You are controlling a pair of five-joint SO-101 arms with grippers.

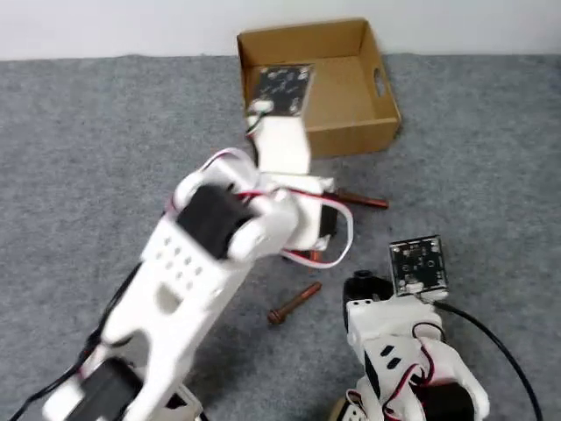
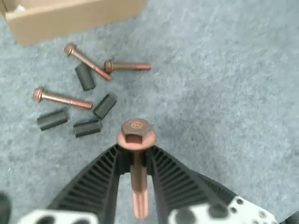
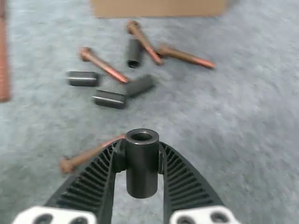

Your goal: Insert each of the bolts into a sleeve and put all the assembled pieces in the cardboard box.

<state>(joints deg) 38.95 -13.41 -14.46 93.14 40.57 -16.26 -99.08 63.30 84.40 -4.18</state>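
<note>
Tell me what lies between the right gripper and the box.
Loose sleeves and bolts on carpet lie between the right gripper and the box, per the right wrist view.

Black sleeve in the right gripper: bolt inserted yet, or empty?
Empty: the black cylindrical sleeve clamped in the right gripper shows an open, hollow bore, nothing inside.

1 copper bolt (image 2: 136, 135) sits clamped in the left gripper (image 2: 135, 151), 1 black sleeve (image 3: 141, 161) in the right gripper (image 3: 141, 147). 3 loose bolts (image 2: 60, 99) and 4 loose sleeves (image 2: 87, 127) lie scattered near the open cardboard box (image 1: 351, 132). 1 lone bolt (image 1: 295, 303) lies apart.
</note>
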